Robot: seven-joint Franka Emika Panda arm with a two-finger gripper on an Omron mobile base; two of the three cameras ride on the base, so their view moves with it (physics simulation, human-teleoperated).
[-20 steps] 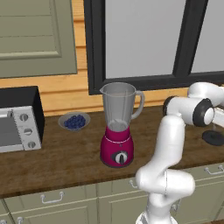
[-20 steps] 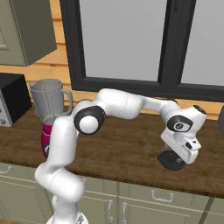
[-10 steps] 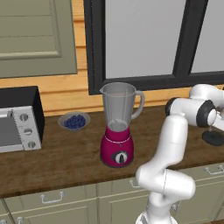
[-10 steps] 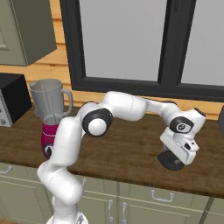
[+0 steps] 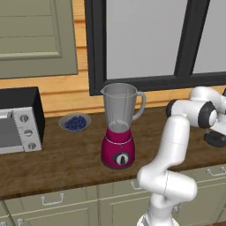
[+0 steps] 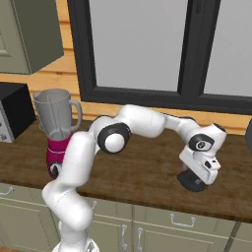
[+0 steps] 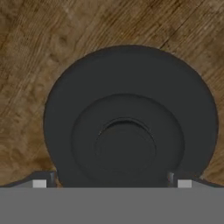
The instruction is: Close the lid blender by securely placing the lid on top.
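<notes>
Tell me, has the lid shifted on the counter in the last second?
No. In the right base view the lid lies at the same spot on the wooden counter, equally far from the front edge, with the gripper directly above it.

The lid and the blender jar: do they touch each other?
Apart. In the left base view the lid lies on the counter far right of the blender.
</notes>
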